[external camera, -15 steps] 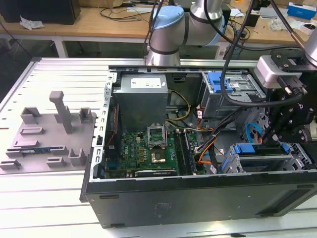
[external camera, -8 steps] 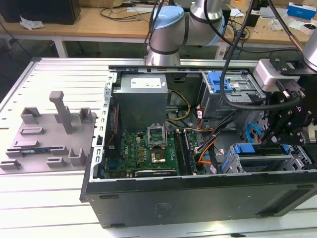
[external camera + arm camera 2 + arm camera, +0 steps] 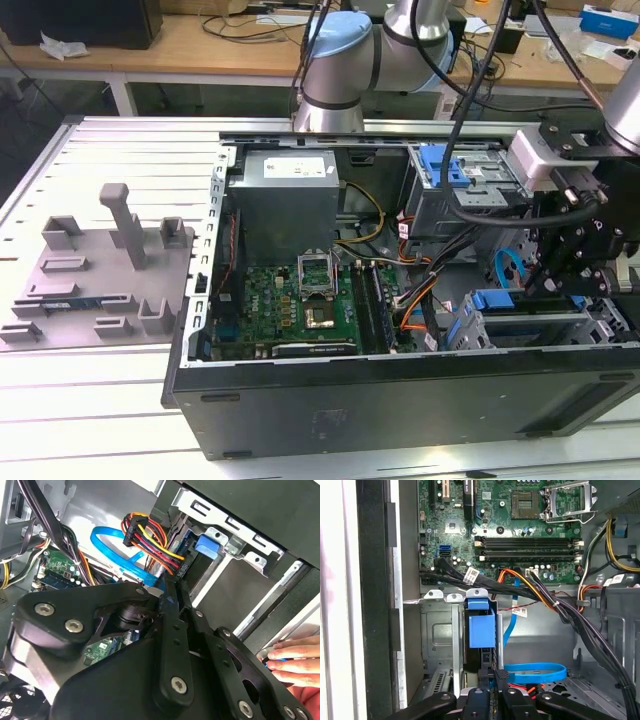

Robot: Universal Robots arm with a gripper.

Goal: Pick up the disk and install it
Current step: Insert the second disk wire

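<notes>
1. The black claw [image 3: 572, 262] is seen at the right of the exterior view, inside the open black computer case [image 3: 400, 390]; it is nearly closed.
2. The blue-bracketed silver disk [image 3: 481, 630] is seated in the grey metal drive cage [image 3: 440, 630].

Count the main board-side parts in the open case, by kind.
power-supply box: 1
motherboard: 1
CPU socket: 1
Total: 3

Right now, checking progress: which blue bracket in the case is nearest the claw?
The blue bracket in the near drive cage, beside the claw; the other blue bracket sits farther back.
</notes>
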